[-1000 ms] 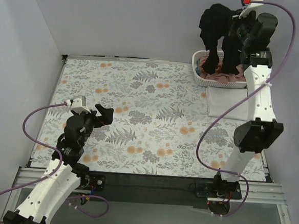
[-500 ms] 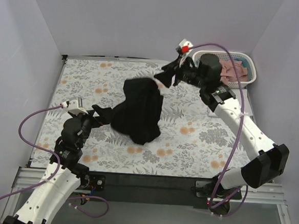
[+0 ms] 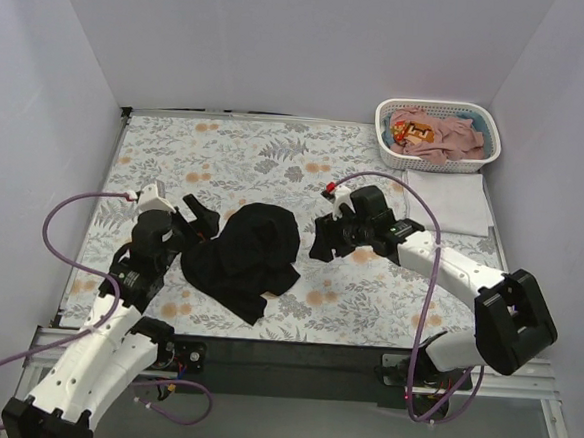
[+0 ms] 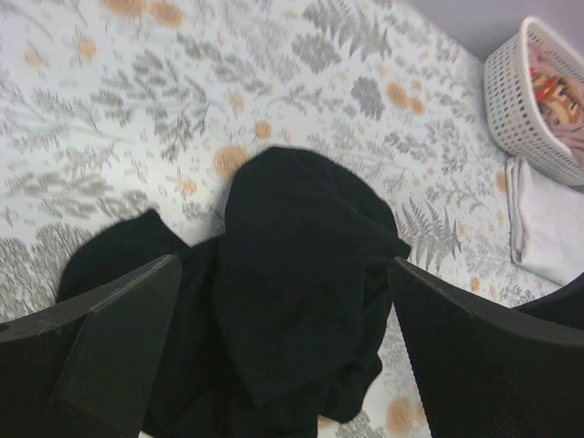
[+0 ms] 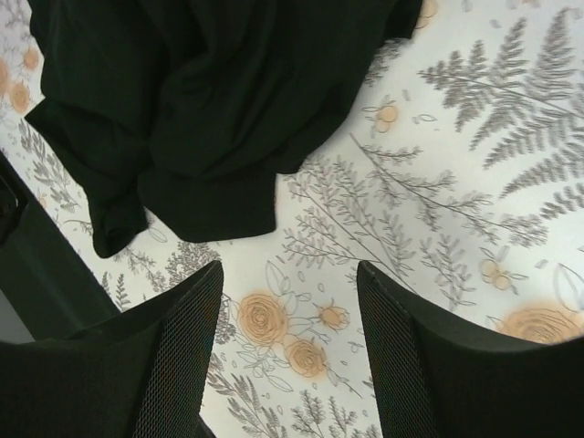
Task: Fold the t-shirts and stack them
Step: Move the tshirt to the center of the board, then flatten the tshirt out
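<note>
A black t-shirt (image 3: 242, 258) lies crumpled on the floral cloth at front centre; it also fills the lower middle of the left wrist view (image 4: 292, 301) and the top of the right wrist view (image 5: 210, 100). My left gripper (image 3: 202, 220) hovers open at the shirt's left edge, jaws wide on either side of the heap. My right gripper (image 3: 323, 239) stands open just right of the shirt, nothing between its fingers (image 5: 169, 356). A folded white t-shirt (image 3: 444, 202) lies at right. Pink t-shirts (image 3: 438, 137) fill the basket.
The white slotted basket (image 3: 435, 161) stands at the back right corner, seen also in the left wrist view (image 4: 511, 100). The floral cloth (image 3: 276, 158) covers the table. Grey walls close in the left, back and right sides.
My right arm swung the black t-shirt from above the basket down to the front centre, opened and let it drop. The shirt now lies in a heap by the left gripper.
</note>
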{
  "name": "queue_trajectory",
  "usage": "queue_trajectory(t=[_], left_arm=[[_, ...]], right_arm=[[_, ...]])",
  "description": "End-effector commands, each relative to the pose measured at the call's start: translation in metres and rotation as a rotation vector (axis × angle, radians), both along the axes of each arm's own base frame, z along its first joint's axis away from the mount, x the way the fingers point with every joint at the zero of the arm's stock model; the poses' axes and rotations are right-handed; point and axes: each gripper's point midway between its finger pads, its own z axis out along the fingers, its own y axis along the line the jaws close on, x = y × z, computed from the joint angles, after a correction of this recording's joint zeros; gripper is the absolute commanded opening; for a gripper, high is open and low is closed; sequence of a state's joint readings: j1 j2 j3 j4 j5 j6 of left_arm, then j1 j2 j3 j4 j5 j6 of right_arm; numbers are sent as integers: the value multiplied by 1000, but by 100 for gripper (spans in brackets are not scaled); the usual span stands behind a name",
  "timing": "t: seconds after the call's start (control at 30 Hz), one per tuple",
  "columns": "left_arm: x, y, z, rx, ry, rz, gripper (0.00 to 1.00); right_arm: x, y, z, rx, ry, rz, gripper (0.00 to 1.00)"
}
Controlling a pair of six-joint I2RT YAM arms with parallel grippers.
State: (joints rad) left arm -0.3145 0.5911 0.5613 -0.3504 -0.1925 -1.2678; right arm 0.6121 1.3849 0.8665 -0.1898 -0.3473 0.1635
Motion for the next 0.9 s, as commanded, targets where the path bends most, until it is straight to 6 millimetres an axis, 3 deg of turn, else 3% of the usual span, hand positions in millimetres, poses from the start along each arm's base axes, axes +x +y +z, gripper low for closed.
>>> queue_trajectory(t=[0.0,0.13,0.27,0.5,0.7,0.8,0.87], left_arm=[[-15,-10,-41,-88,254,25,96],[-27,-3,-95,-114,484,157,97],[-37,14,-130,-106,566,296,94],[-48,32,-153,-73,617,413,88],[-46,26,-171,-68,677,399,80],[-42,28,-178,-33,699,406,65],[-38,30,-177,-10,694,416,47]], right_arm=[[-7,18,-5,-2,9,24,67],[2,45,-11,22,6,32,70],[18,64,-26,29,17,37,74],[36,72,-38,7,-8,18,74],[40,84,-50,32,7,42,74],[41,91,-56,45,13,68,72],[45,93,-59,40,3,82,63]])
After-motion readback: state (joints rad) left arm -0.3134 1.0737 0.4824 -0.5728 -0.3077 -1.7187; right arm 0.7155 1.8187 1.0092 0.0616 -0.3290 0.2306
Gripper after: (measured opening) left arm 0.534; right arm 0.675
